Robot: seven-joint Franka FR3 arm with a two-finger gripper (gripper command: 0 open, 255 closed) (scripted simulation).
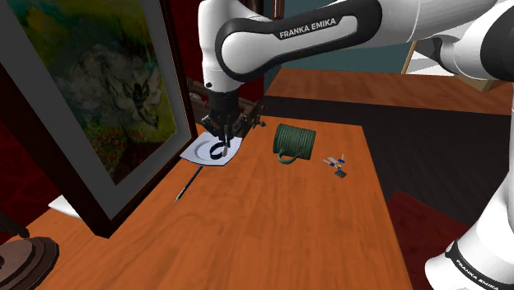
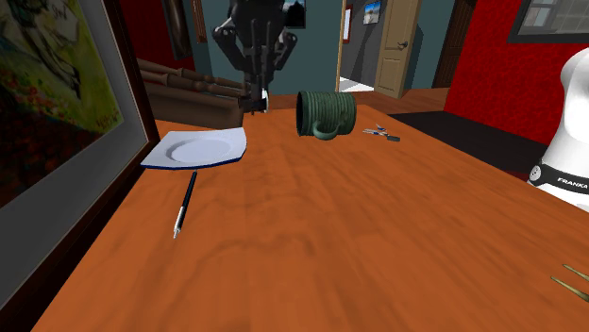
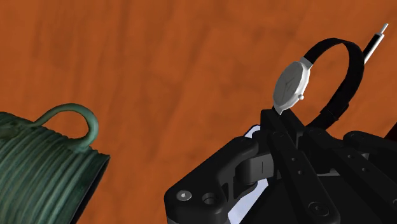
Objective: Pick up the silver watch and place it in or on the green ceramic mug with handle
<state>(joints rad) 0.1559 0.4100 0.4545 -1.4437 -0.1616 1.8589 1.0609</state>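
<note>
You've got it. The gripper (image 1: pixel 220 138) is clenched on the black strap (image 3: pixel 347 70) of the silver watch (image 3: pixel 292 86). The watch is up off the wooden table (image 2: pixel 378 236), just beside the white plate (image 1: pixel 200 155), with the green mug (image 1: pixel 295 142) a short carry away.

Now the trouble spots. That's a thin pinch on a band, not on the case, so a quick swing could make the watch pivot or slip out between the fingers.

The bigger worry is that the mug lies on its side, ribbed wall up, with its mouth turned towards the plate and your gripper. Drop the watch on top and I'd expect it to slide off that curved wall onto the table. Aim for the mouth and you come in low and sideways, where a finger could clip the rim and shove or roll the mug. The handle (image 3: pixel 73 118) sticks out to the side near the table, which may check a roll, but don't count on it.

On orientation, the strap is closed into an oval loop that juts out past the fingertips. Its long axis runs across the fingers, so it points out sideways. The silver case sits on the flank of the loop nearer the mug, face outward. By my read, that loop leads into the mouth flank first.
</note>
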